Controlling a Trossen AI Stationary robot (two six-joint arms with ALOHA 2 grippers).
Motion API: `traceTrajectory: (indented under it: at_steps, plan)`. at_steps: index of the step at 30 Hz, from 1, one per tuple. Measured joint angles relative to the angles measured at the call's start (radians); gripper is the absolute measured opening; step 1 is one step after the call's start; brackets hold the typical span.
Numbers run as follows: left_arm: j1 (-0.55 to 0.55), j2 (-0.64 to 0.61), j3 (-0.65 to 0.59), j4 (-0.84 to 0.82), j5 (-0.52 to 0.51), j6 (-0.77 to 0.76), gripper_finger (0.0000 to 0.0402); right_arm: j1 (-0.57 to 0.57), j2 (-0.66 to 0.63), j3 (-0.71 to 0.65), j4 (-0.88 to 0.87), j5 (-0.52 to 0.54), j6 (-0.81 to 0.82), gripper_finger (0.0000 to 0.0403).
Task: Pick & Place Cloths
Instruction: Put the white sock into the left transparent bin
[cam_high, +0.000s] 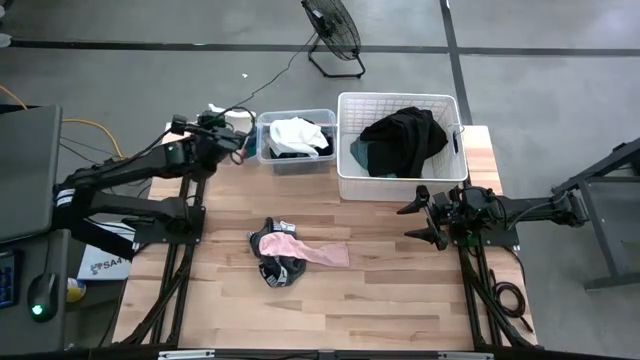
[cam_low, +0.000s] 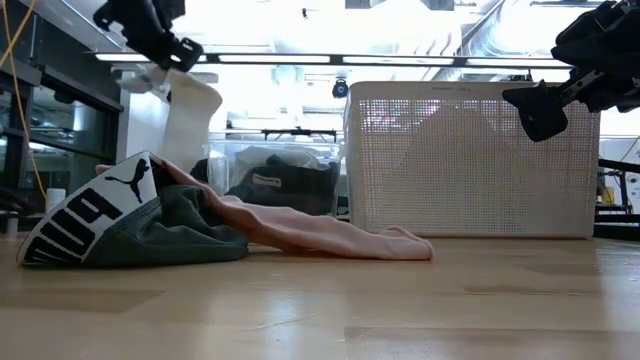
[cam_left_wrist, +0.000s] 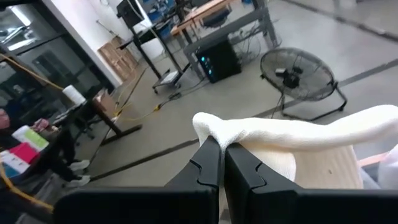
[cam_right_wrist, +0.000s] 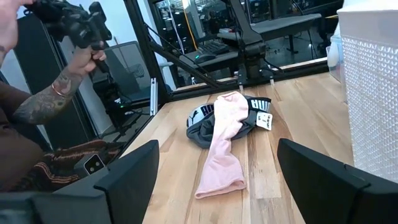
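My left gripper (cam_high: 236, 140) is raised beside the clear bin (cam_high: 263, 150) at the table's far left and is shut on a white cloth (cam_low: 190, 105). On the middle of the table, a pink cloth (cam_high: 312, 251) is draped over a dark garment with a black-lettered white waistband (cam_low: 95, 215). A black cloth (cam_high: 405, 138) lies over a teal one in the white basket (cam_high: 400, 97). White and dark cloths (cam_high: 298, 135) fill the clear bin. My right gripper (cam_high: 420, 220) hovers open, right of the pink cloth (cam_right_wrist: 221, 158). My left gripper (cam_left_wrist: 222, 146) pinches the white cloth at a bunched fold near one end (cam_left_wrist: 208, 124) between its two fingers. The cloth is lifted clear of the table. In the low view it hangs down below the fingers (cam_low: 165, 45), slack.
The basket stands at the far right of the table, the bin left of it. A floor fan (cam_high: 335, 30) stands beyond the far edge. A person's tattooed arm (cam_right_wrist: 43, 102) shows off the table's near side. Bare wood lies near and to the right of the cloth pile.
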Motion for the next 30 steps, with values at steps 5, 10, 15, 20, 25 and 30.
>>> traceTrajectory:
  at_steps: [5,10,15,20,25,30]
  plan:
    - [0.073,0.051,0.0,-0.013,0.03,-0.047,0.0,0.0,0.0,0.0,0.0,0.0,0.0,0.0318]
    - [0.165,0.063,0.0,-0.023,0.071,-0.109,0.0,0.0,0.0,0.0,0.0,0.0,0.0,0.0318]
    - [0.201,0.063,0.0,0.139,0.118,0.051,0.0,0.0,0.0,0.0,0.0,0.0,0.0,0.0318]
    - [0.2,0.063,0.0,0.264,0.117,0.2,0.0,0.0,0.0,0.0,0.0,0.0,0.0,0.0318]
    - [0.2,0.052,0.027,0.268,0.067,0.242,0.0,0.0,0.0,0.0,0.0,0.0,0.0,0.0318]
    - [0.2,0.04,0.074,0.262,0.021,0.289,0.0,0.0,0.0,0.0,0.0,0.0,0.0,0.0318]
